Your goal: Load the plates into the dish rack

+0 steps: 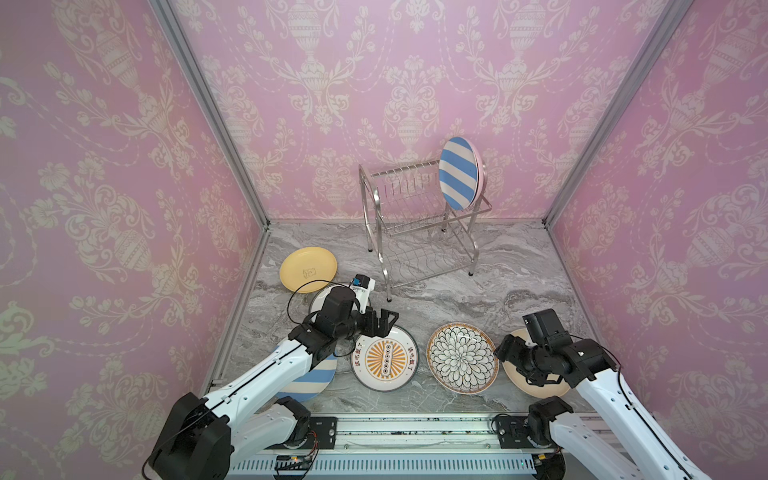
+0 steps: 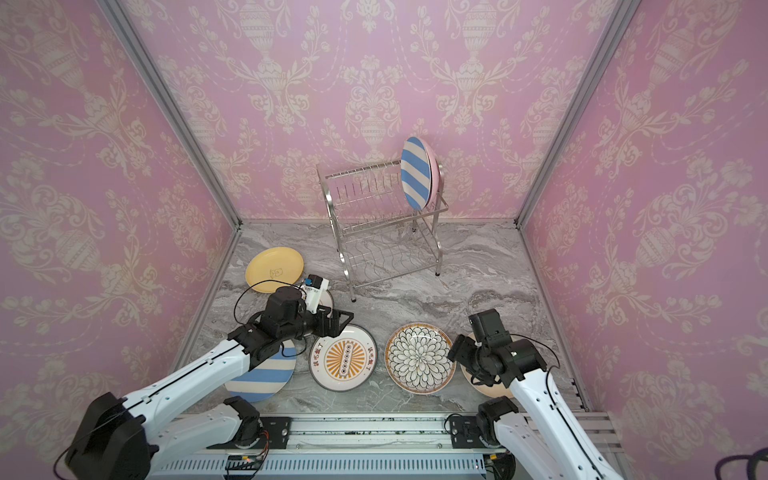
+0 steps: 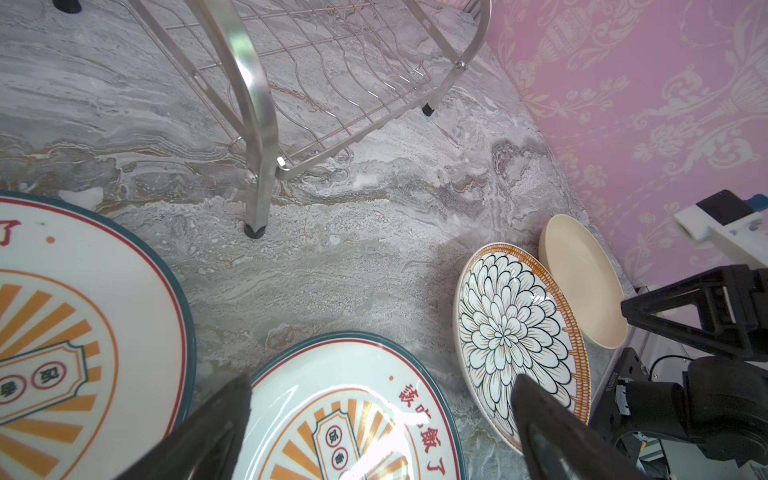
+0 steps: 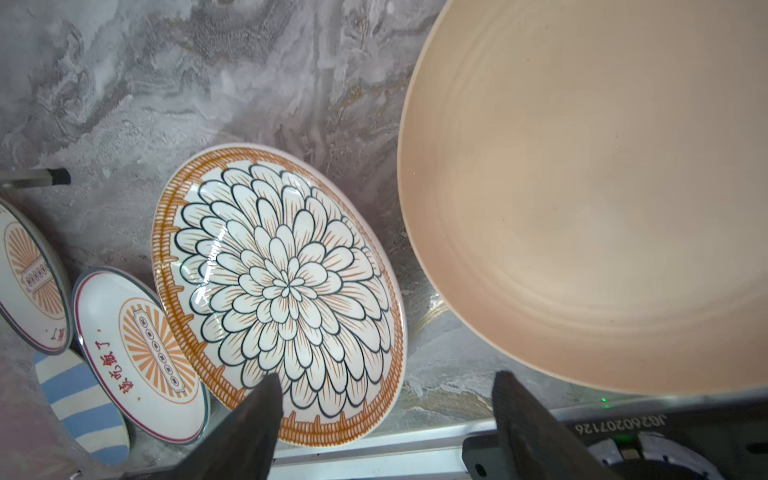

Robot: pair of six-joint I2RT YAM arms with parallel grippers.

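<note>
Your grey marble-patterned bench (image 1: 478, 299) is boxed in left, far and right by pink walls (image 1: 374, 83) printed with cream urns and floral scrolls, with aluminium posts (image 1: 208, 108) rising where the walls meet at the far corners. Along the near edge you'll see a silver metal rail (image 1: 415, 424) running left to right, and a white slotted cable duct (image 1: 395, 463) just nearer than it. In a top view, a loop of dark purple cable (image 2: 744, 467) shows at the near right corner.
</note>
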